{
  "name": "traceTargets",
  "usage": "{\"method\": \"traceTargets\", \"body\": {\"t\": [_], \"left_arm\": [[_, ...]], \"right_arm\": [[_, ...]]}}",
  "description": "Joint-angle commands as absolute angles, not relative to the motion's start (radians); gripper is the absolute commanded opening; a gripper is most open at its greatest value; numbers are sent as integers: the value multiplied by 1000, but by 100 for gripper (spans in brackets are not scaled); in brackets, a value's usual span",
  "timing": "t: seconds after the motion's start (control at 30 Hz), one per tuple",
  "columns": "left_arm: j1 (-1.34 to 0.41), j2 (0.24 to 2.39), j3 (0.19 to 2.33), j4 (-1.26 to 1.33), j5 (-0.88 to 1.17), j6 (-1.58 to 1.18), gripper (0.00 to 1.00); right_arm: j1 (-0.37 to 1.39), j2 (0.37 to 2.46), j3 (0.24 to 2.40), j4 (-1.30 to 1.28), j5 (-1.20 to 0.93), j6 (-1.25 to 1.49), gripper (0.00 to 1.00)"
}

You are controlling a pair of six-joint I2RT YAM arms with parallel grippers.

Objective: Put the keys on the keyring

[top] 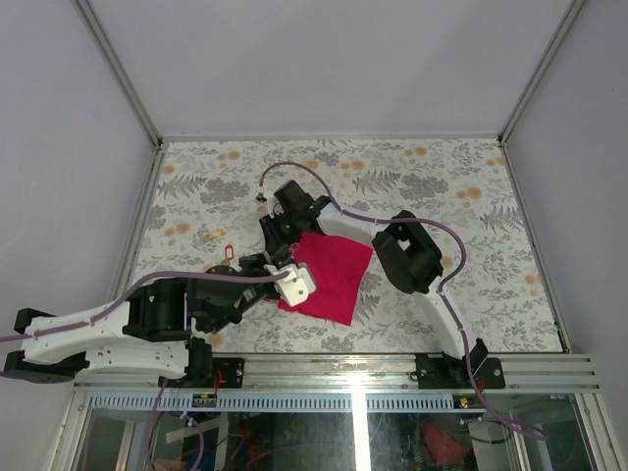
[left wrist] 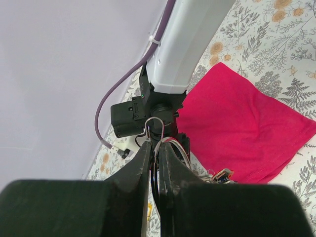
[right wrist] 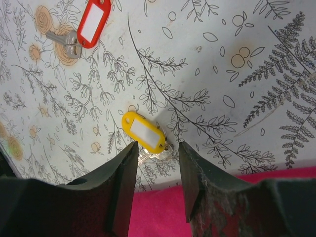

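Left end effector (left wrist: 155, 150) nearest lens, pinching keyring (left wrist: 154, 124); silver loop stands upright at frame centre. Right end effector (right wrist: 158, 150) spread; yellow-tagged key (right wrist: 144, 132) lies on desk (right wrist: 256, 98) between its fingers. We see red-tagged key (right wrist: 91, 24) upper left, magenta cloth (right wrist: 163, 212) along bottom edge.

You have a magenta cloth (top: 334, 280) lying flat on the table (top: 461, 206), a little nearer to you than the middle. It has soft folds, and its corners are turned at an angle to the table edges. The table surface is pale, printed with grey ferns and orange flowers. Plain light walls (top: 324, 59) close three sides, and a metal rail (top: 535, 368) runs along the near edge.
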State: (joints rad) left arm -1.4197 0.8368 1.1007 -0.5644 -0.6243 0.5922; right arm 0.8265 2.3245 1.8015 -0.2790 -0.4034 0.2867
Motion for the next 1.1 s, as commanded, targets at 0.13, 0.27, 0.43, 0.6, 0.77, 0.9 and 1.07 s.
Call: {"method": "traceTargets", "body": {"t": [0.13, 0.27, 0.43, 0.6, 0.77, 0.9, 1.07], "left_arm": [[-1417, 830, 1114, -541, -659, 609, 0], [-1417, 826, 1112, -539, -662, 611, 0], [-1418, 826, 1110, -538, -665, 613, 0], [-1416, 825, 1107, -538, -669, 613, 0], [-1417, 829, 1106, -540, -672, 616, 0], [-1417, 829, 1105, -537, -675, 620, 0], [-1418, 834, 1093, -534, -688, 627, 0]], "right_arm": [[814, 2390, 1882, -313, -407, 292, 45], [809, 2402, 1891, -315, -429, 303, 43], [808, 2416, 1899, -310, -457, 311, 38], [808, 2430, 1908, -311, -465, 316, 35], [806, 2438, 1916, -313, -465, 317, 29], [805, 2440, 1916, -314, -465, 316, 21], [804, 2432, 1913, -311, -474, 314, 7]]}}
